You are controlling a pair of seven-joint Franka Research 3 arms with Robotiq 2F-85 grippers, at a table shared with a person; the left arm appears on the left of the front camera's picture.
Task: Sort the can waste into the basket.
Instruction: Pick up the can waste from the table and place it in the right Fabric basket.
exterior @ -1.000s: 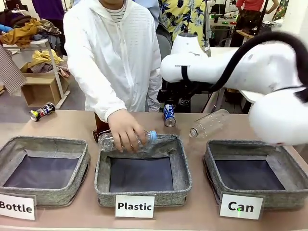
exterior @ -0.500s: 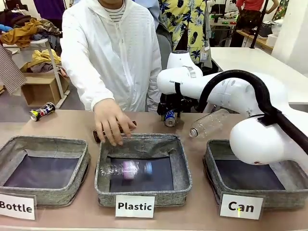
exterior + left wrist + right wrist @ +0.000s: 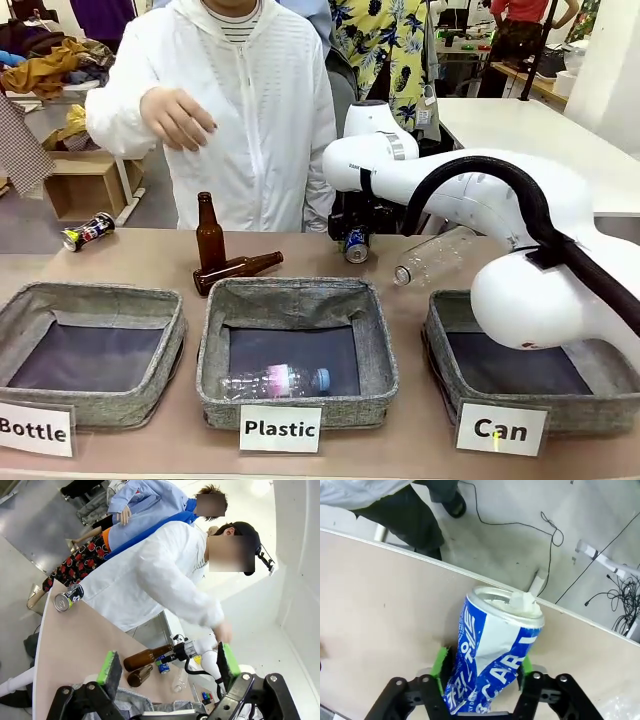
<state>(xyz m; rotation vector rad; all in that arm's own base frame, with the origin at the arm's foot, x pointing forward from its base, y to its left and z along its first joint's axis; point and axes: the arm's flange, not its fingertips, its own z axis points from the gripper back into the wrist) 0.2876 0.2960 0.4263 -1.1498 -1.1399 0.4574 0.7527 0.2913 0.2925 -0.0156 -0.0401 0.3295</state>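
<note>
A blue can (image 3: 355, 243) with white lettering lies at the table's far edge, right of centre. My right gripper (image 3: 353, 234) reaches across to it. In the right wrist view the green pads press both sides of the dented blue can (image 3: 492, 655), so the right gripper (image 3: 482, 664) is shut on it. A black can (image 3: 88, 232) with red and yellow print lies at the far left edge, also in the left wrist view (image 3: 68, 598). The grey basket (image 3: 437, 345) marked "Can" sits front right, nothing in it. My left gripper (image 3: 167, 662) is open, holding nothing.
Near the Plastic bin (image 3: 213, 350), one brown bottle (image 3: 209, 235) stands upright and another (image 3: 240, 268) lies flat. A clear bottle (image 3: 275, 381) lies inside that bin, another (image 3: 435, 255) lies beside the blue can. The Bottle bin (image 3: 172, 350) sits front left. The person's hand (image 3: 178, 118) is raised.
The person dropped a clear bottle into the Plastic bin and lifted the hand away. My right arm lowered to the blue can and its jaws closed on it.
</note>
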